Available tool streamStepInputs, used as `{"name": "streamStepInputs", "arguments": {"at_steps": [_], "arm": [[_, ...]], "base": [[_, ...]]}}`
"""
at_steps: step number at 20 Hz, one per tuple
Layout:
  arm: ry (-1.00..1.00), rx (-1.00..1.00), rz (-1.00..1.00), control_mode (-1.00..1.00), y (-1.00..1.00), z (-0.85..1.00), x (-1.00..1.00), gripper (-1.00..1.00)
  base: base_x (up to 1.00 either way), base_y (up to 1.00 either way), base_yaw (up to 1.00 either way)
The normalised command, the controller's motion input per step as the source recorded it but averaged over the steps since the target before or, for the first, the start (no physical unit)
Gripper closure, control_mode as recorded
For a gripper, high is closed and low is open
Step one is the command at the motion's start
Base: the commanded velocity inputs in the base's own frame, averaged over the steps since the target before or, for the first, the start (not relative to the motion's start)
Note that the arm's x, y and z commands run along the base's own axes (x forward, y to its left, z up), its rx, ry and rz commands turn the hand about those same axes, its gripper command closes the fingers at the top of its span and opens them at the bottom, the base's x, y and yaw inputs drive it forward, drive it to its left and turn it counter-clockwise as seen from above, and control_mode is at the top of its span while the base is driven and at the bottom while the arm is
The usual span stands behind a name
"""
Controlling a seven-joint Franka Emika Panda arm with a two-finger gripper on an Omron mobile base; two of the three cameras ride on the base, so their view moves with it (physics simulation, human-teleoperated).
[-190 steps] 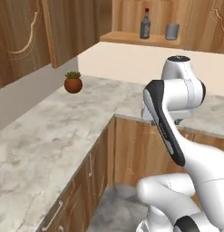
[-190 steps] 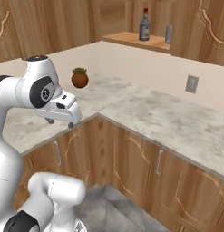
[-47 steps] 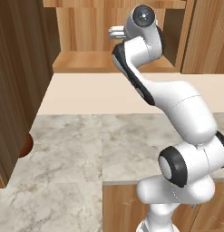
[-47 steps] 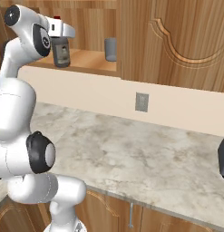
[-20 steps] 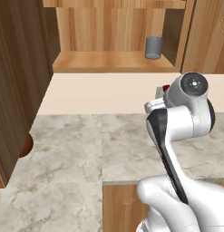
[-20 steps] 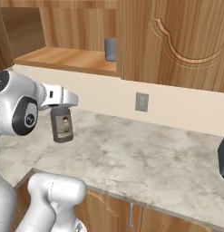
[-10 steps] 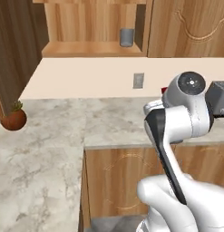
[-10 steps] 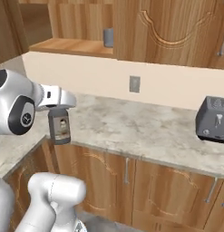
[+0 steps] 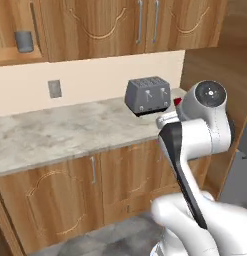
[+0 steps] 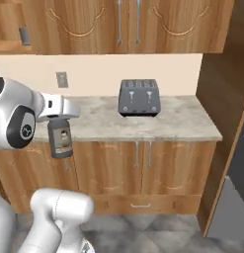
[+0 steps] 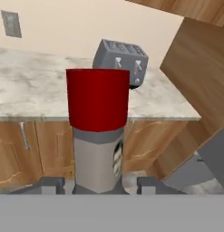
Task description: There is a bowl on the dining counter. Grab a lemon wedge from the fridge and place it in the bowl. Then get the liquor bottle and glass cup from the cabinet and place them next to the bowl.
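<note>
Marbled kitchen counter (image 10: 183, 118) carries a grey toaster (image 10: 139, 97) beyond the fingertips. Between the fingers (image 11: 52, 183) the liquor bottle (image 10: 60, 139) hangs clamped in the gripper (image 11: 97, 185), red cap upward. A glass cup (image 9: 23, 41), seemingly shelved, sits well apart.

Counter (image 9: 55, 135) matt marbled stone; cabinets (image 10: 158, 20) grained wood; toaster (image 10: 139, 97) dull grey metal; bottle (image 10: 60, 138) opaque grey, cap (image 11: 98, 99) red.

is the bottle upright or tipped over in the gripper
Upright. In the right base view the bottle hangs straight below the gripper, base down; the hand view shows its red cap on top.
</note>
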Motion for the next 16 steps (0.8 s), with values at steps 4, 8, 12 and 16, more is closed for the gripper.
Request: {"name": "streamStepInputs", "arguments": {"at_steps": [4,8,12,16], "arm": [[0.0,0.0,0.0,1.0,0.0,0.0,0.0,1.0],[0.0,0.0,0.0,1.0,0.0,0.0,0.0,1.0],[0.0,0.0,0.0,1.0,0.0,0.0,0.0,1.0],[0.0,0.0,0.0,1.0,0.0,0.0,0.0,1.0]], "base": [[-0.05,-0.75,-0.74],[-0.1,-0.79,-0.72],[-0.47,-0.79,-0.63],[-0.36,-0.87,-0.62]]}}
